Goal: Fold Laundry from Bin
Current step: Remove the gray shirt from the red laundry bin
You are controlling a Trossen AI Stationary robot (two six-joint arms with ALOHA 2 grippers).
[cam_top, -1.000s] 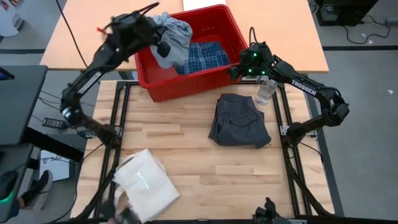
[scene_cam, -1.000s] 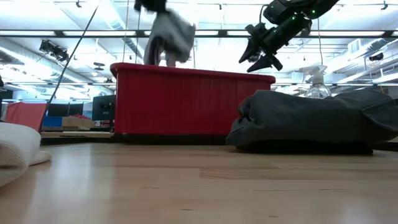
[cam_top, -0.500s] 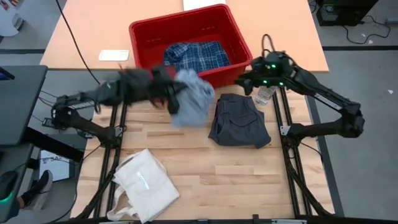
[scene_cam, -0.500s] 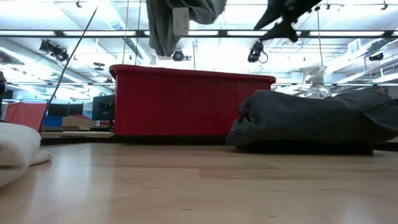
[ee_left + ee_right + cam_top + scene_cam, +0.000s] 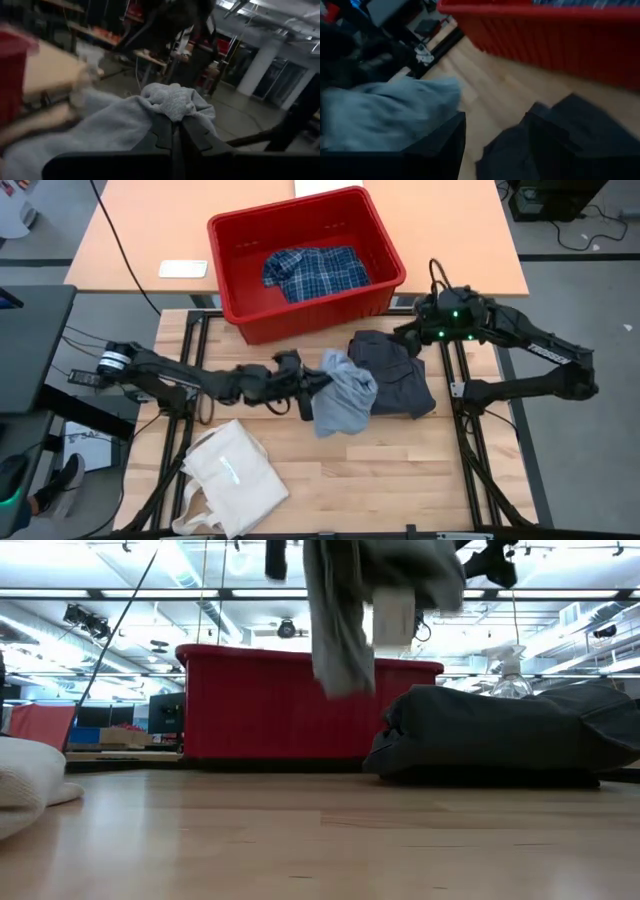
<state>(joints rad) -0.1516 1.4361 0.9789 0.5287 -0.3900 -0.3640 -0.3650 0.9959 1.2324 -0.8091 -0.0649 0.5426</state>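
The left tool (image 5: 312,383) is clamping a bunch of the light grey garment (image 5: 343,397), which is now hanging clear of the surface (image 5: 380,465) beside the folded dark grey garment (image 5: 390,372). A second ago that grey piece was dangling above the bin's (image 5: 238,310) back corner; half a second ago it was passing over the bin's front wall. So the piece is out of the bin and, I judge, is being brought to a spot where it can be spread and folded.

Beyond this tool, the folded dark garment is lying just past the hanging cloth. The right tool (image 5: 405,333) is hovering with its fingers parted and empty above that garment's far edge, having swung away from the bin.

Close to both tools, the red bin is holding only the blue-and-white plaid shirt (image 5: 314,272). In front of the left arm, the cream tote bag (image 5: 235,478) is lying flat.
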